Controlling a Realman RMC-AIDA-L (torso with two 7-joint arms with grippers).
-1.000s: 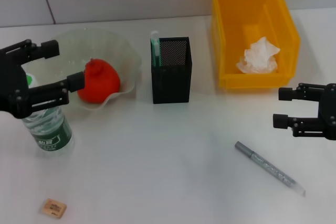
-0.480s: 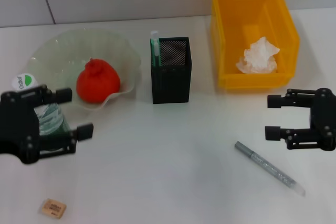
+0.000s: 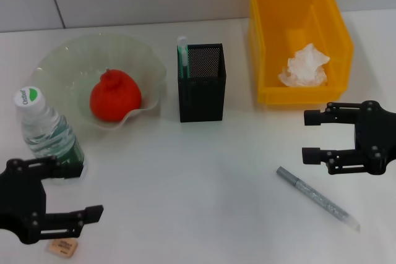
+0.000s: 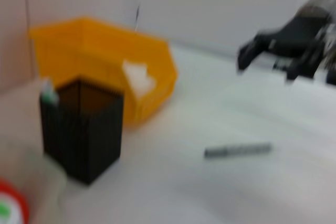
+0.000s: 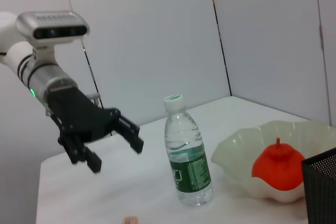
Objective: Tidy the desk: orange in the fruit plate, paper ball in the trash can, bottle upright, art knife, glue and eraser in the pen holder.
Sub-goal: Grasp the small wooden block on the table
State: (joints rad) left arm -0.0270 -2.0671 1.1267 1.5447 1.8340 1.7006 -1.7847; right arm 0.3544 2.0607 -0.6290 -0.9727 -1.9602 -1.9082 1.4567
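Observation:
The bottle (image 3: 46,133) stands upright left of the fruit plate (image 3: 68,54), which holds the orange (image 3: 115,95). My left gripper (image 3: 83,191) hangs open in front of the bottle, apart from it, just above the small tan eraser (image 3: 63,246). The paper ball (image 3: 304,66) lies in the yellow trash can (image 3: 297,4). A green glue stick (image 3: 182,54) sticks up at the left rim of the black mesh pen holder (image 3: 202,85). The grey art knife (image 3: 317,198) lies flat at the front right. My right gripper (image 3: 308,136) is open, just behind the knife.
The right wrist view shows the bottle (image 5: 186,156), the left gripper (image 5: 116,153) open beside it, and the orange (image 5: 276,166) in the plate (image 5: 236,150). White walls stand behind the table. Bare tabletop lies between pen holder and knife.
My left gripper has moved down past the bottle toward the table's front edge, leaving it upright. The right gripper has drifted a little left and forward.

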